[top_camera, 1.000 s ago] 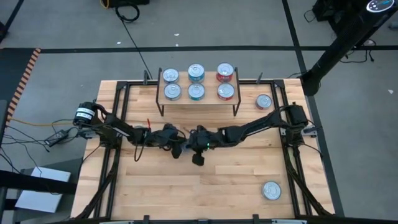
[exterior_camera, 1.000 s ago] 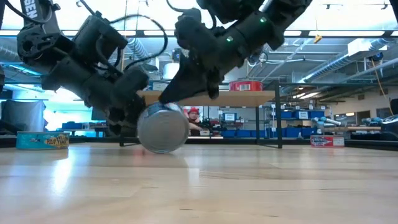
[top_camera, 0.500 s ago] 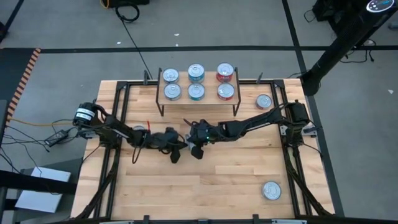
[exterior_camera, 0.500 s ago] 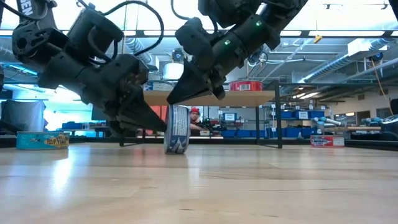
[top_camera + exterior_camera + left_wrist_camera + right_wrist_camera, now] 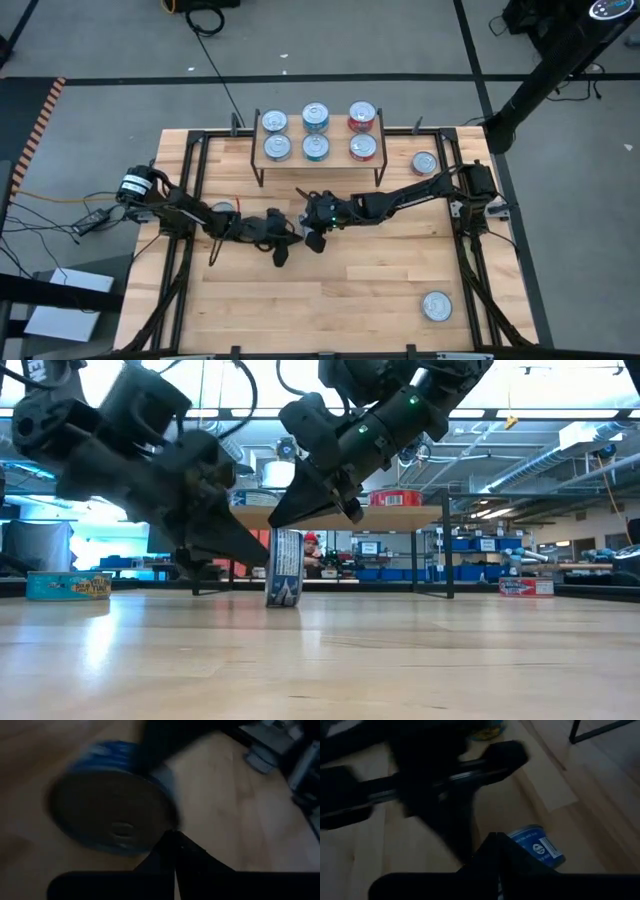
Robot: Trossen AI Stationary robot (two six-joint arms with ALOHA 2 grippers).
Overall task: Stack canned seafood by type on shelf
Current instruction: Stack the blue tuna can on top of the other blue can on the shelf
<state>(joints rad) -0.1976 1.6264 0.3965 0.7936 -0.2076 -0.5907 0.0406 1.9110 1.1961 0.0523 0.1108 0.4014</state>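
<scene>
— Two tools, both pinched narrow with nothing held. My left tool [image 5: 262, 563] sits at centre-left of the low frame.
— And the can?
— My blue can [image 5: 285, 568] stands on its edge on the counter [image 5: 400, 660], mid-frame, just right of that tip. My right tool [image 5: 275, 520] hangs above it. Six cans sit on the shelf [image 5: 318, 160], upper centre of the high view.
</scene>
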